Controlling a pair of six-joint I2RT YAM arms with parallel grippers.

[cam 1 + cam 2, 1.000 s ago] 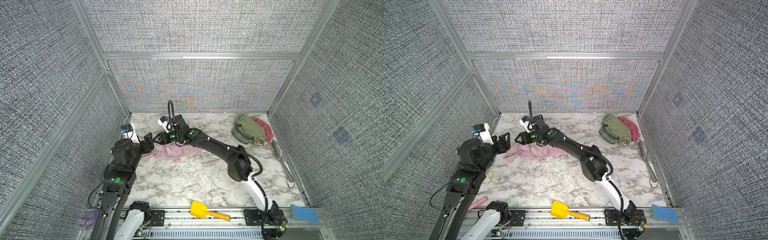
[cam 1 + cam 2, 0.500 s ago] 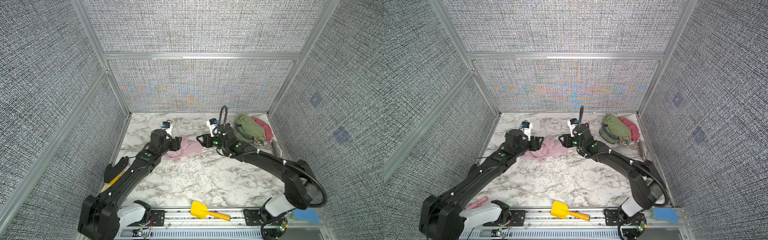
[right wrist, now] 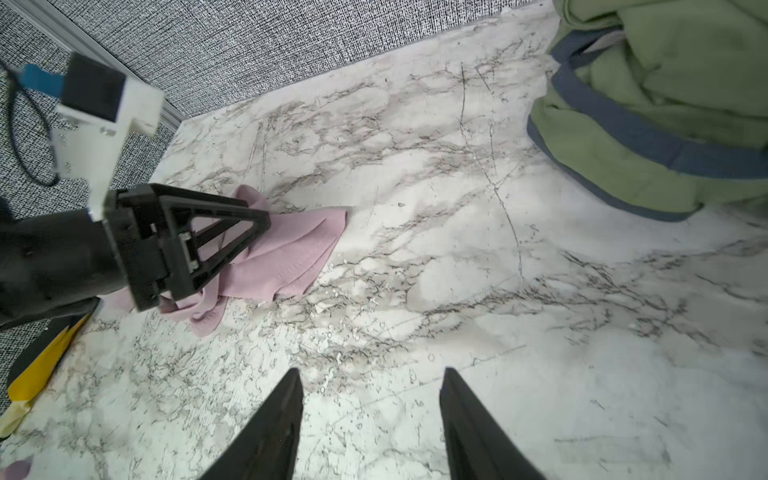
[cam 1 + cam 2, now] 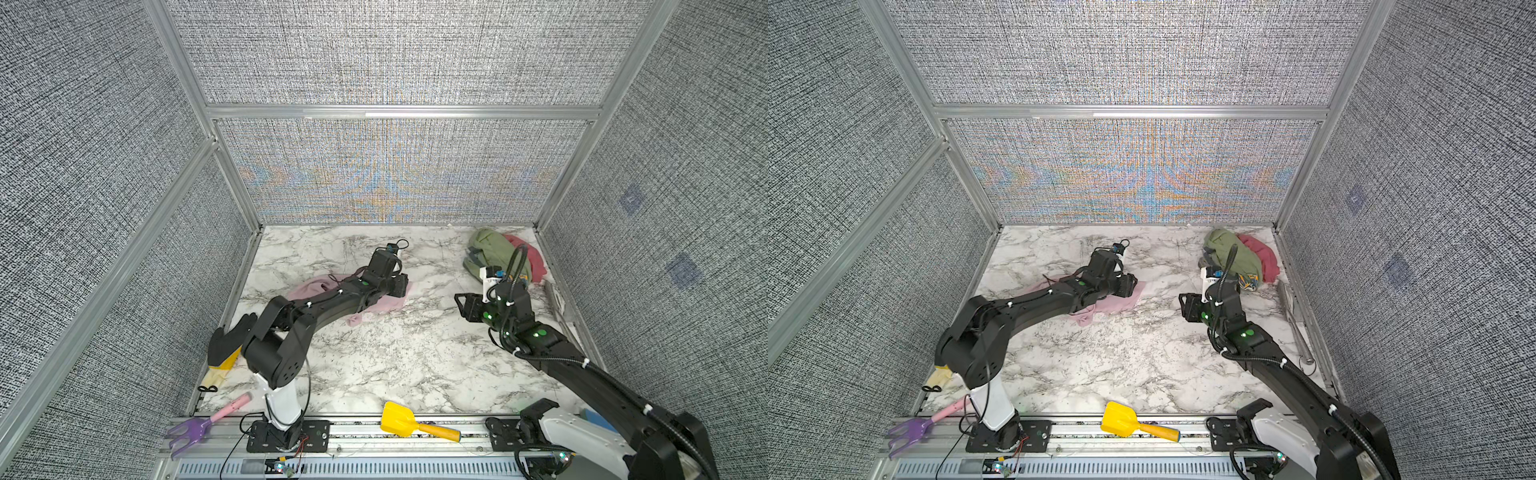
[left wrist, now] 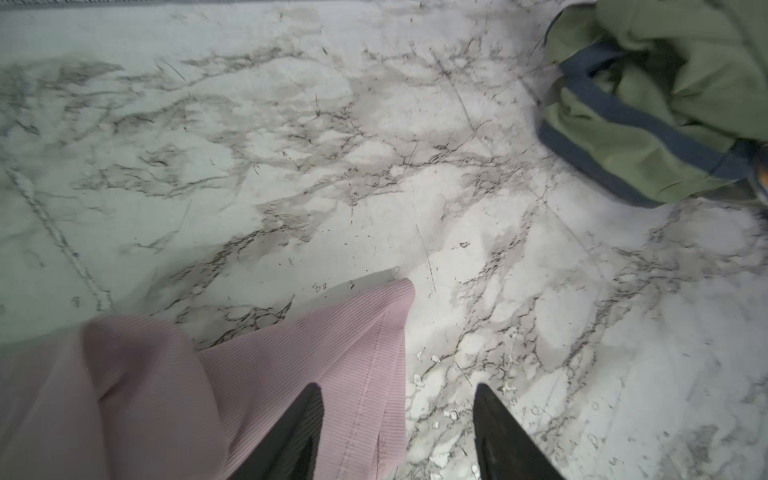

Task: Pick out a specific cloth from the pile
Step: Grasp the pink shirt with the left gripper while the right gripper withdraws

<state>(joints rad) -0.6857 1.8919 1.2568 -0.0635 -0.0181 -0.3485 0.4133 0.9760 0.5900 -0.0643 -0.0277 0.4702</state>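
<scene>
Left arm lay stretched low from its base at the near left, forearm running far and rightward over the cloth (image 4: 386, 306), wrist tilted down. The left gripper (image 5: 397, 387) sat at the cloth's right end with jaws parted and nothing clamped. In the left wrist view one finger (image 5: 305, 419) lay over the pink ribbed fabric and the other over bare marble, the stitched hem running between them. Right arm reached from the near right base up along the right side, elbow low, wrist turned so the right gripper (image 3: 370, 372) pointed left. It was released, jaws apart above the bare table (image 4: 395, 365), holding nothing. The cloth lay crumpled left of centre, partly under the left forearm, its right corner flat on the marble, well apart from the pile (image 4: 494, 254). The pile sat in the far right corner close to the walls: olive green piece with dark trim uppermost, rose-red cloth (image 4: 1264, 257) on its right, patterned piece (image 4: 1250, 283) at its near edge. Wide open marble lay between the two grippers and across the centre toward the near rail. Clutter kept to the margins: black and yellow glove (image 4: 227, 341) at the left wall, purple rake (image 4: 189, 431) and yellow scoop (image 4: 397, 417) on the near rail, metal rod (image 4: 1296, 328) along the right edge. Small print on the left arm's white camera mount (image 3: 89, 124) was too blurred to read.
</scene>
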